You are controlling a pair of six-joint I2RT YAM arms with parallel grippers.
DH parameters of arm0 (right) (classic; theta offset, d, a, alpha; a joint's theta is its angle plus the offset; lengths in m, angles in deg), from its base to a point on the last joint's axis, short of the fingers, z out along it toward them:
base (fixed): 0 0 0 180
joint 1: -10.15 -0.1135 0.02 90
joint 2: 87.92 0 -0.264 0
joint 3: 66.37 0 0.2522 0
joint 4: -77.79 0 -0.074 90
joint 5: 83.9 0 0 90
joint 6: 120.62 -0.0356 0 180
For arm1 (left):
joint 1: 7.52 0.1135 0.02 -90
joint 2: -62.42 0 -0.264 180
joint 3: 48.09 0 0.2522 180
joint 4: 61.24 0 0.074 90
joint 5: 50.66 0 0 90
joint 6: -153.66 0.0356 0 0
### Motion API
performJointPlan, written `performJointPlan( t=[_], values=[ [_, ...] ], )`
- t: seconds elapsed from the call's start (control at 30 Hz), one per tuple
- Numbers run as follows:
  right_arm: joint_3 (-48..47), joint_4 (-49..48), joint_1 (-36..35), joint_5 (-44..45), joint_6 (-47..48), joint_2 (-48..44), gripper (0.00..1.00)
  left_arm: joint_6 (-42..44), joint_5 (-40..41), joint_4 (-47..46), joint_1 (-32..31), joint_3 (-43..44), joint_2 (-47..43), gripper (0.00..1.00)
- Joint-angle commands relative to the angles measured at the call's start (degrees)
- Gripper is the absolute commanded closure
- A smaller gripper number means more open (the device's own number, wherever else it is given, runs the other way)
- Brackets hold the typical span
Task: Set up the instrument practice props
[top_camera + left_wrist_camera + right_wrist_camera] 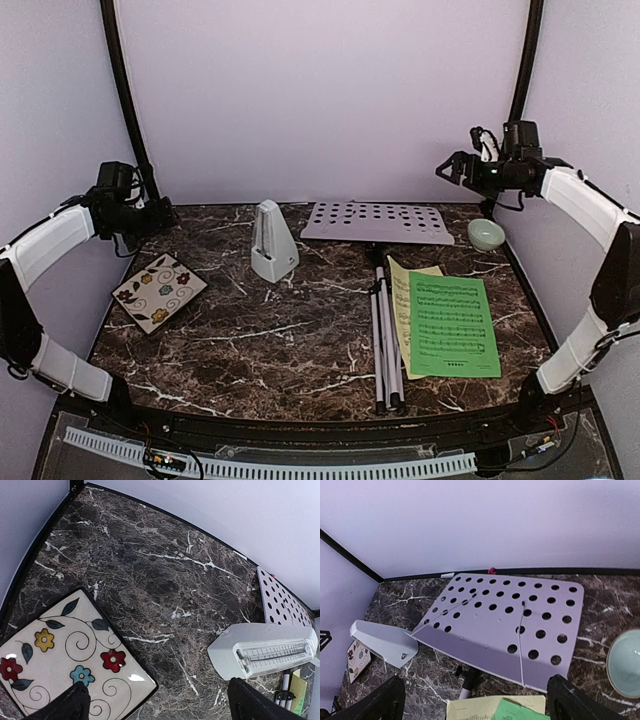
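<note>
The white music stand lies flat on the marble table: its perforated desk (377,222) at the back, its folded tripod legs (386,340) pointing toward me. The desk lies in the middle of the right wrist view (507,625). The green sheet (453,325) lies on the pale-yellow sheet (402,300) right of the legs. The light-grey metronome (272,242) stands upright at the back centre and shows in the left wrist view (265,650). My left gripper (163,213) hovers open and empty at the back left. My right gripper (447,168) hovers open and empty high at the back right.
A floral square tile (159,291) lies at the left, under my left gripper's view (60,665). A small pale-green bowl (486,235) sits at the back right beside the desk. White walls close in the back and sides.
</note>
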Motion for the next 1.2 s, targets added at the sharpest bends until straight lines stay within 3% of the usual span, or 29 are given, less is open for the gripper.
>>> performJointPlan(
  t=[0.0,0.2,0.43,0.93,1.17],
  values=[
    [-9.8,2.2,-1.1,-5.4,6.4,5.8,0.0,1.2,-5.5,0.3,0.4,2.5,0.3,0.01],
    [-27.5,15.6,-5.9,-4.1,16.3,18.9,0.0,2.0,-8.4,2.3,0.5,3.8,2.7,0.01],
    [-35.2,20.5,-8.8,-7.2,23.0,26.1,0.01,2.0,-11.9,1.1,0.6,1.6,1.9,0.01],
    [-34.2,25.6,-14.5,-12.9,33.5,33.3,0.18,1.2,-15.9,-2.2,0.6,-1.8,1.5,0.01],
    [-33.7,25.8,-16.5,-6.8,35.9,35.0,0.23,0.3,-16.8,-4.0,0.6,-4.0,0.7,0.01]
  ],
)
